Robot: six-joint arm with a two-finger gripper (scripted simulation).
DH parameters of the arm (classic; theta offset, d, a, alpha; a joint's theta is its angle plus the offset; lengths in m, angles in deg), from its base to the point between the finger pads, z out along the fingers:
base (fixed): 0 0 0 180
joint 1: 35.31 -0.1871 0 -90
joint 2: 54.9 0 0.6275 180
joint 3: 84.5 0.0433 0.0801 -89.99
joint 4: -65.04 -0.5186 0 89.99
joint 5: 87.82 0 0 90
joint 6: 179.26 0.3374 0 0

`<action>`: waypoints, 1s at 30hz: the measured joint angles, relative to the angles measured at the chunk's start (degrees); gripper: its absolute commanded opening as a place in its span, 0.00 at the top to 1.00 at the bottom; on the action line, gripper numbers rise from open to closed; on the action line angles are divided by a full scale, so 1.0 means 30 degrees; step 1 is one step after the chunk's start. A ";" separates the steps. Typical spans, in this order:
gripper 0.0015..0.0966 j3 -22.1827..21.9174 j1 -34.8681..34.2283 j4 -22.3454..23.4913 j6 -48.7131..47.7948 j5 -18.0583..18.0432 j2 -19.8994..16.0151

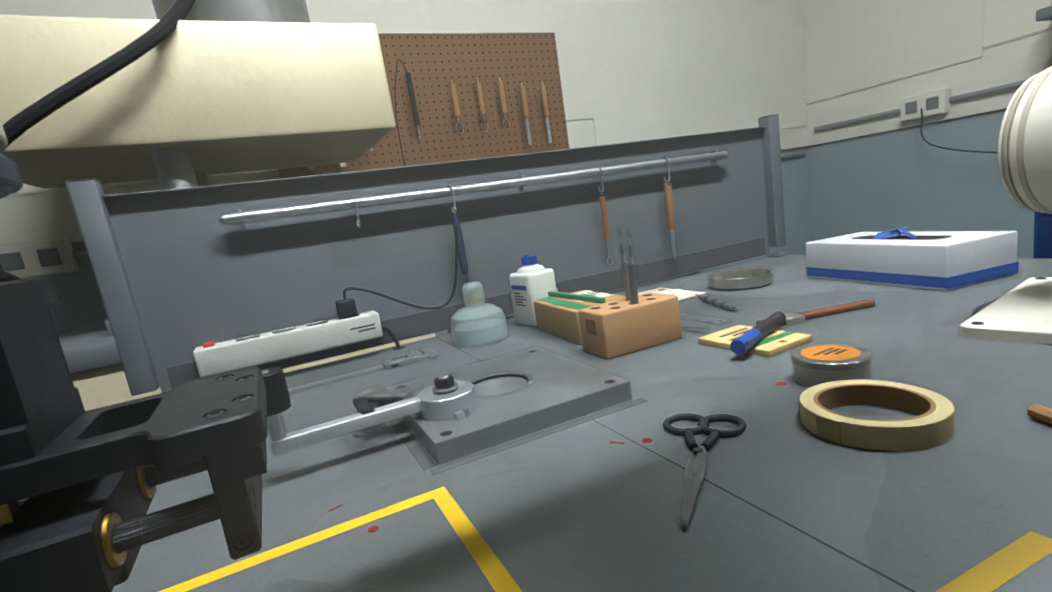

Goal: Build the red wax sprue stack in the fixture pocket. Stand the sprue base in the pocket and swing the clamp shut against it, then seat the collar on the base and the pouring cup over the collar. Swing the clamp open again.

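No red sprue base, collar or pouring cup shows in the side camera. The grey fixture plate (pixel 500 401) lies on the bench left of centre, and its round pocket (pixel 502 383) holds nothing. The clamp (pixel 382 412) pivots on a black-knobbed boss at the plate's near left corner, and its silver arm is swung out to the left, away from the pocket. My gripper (pixel 184 471) sits low at the left edge of the picture, over the bench near the yellow floor marking, with only one black finger in sight. What lies between its fingers is hidden, and I cannot tell whether they grip anything.
A white-and-blue box (pixel 912 258) stands far right. A tape roll (pixel 875 414), an orange-lidded tin (pixel 831 362), scissors (pixel 695 460), a tool block (pixel 629 322), a bottle (pixel 531 289) and a power strip (pixel 287 340) are spread around the fixture. A cream housing (pixel 198 88) overhangs the upper left.
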 measured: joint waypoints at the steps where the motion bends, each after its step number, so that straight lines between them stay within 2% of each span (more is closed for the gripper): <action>1: 0.62 0.0000 0.0000 0.0000 0.0000 0.0000 0.0000; 16: 0.94 0.0000 0.0000 0.0000 0.0000 0.0000 0.0000; 30: 0.94 -0.0072 0.0000 0.0000 0.0000 0.0172 0.0075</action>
